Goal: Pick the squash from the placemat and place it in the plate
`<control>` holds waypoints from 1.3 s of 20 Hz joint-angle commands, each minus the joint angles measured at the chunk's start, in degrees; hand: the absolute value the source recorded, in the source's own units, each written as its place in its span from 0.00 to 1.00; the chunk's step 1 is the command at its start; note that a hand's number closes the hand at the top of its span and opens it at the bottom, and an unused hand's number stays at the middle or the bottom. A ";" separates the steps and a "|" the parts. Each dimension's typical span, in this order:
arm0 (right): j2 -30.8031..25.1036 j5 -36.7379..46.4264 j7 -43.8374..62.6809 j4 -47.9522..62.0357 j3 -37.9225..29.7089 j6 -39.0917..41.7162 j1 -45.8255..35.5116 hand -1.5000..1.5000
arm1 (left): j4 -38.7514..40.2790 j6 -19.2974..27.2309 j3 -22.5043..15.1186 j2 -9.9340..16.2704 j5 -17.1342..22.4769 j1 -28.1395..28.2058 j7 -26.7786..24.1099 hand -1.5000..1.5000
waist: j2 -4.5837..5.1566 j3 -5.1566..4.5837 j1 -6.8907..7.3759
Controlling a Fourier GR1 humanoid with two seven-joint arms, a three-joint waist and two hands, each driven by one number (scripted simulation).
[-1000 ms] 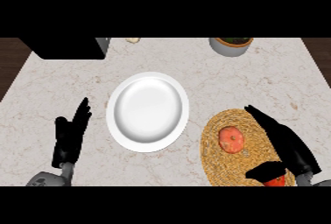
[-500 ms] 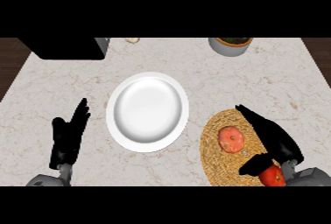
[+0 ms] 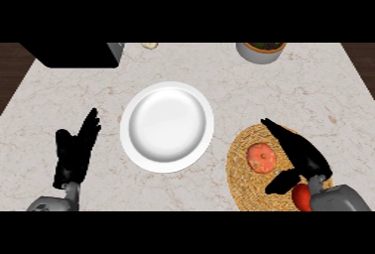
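Observation:
An orange-red squash [image 3: 261,157] lies on the round woven placemat [image 3: 249,191] at the lower right. My right hand [image 3: 299,153] hovers over the placemat just right of the squash, fingers straight and pointing up-left, thumb hanging below; it holds nothing. A white plate [image 3: 167,126] sits at the counter's middle, left of the placemat, with nothing on it. My left hand [image 3: 75,151] rests open at the lower left, fingers up.
A red object [image 3: 300,195] shows by my right wrist at the placemat's lower edge. A black box [image 3: 73,53] stands at the back left, a grey pot [image 3: 261,51] at the back, and a small pale item [image 3: 149,45] near the far edge.
My right hand has moved left across the placemat, closer to the squash. The left hand, plate and squash have stayed put.

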 commanded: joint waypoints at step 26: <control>21.44 24.06 9.54 11.55 7.33 -13.87 -11.31 1.00 | 2.01 -4.38 3.31 -6.82 -7.47 -0.60 0.05 0.50 | 0.40 -0.11 2.40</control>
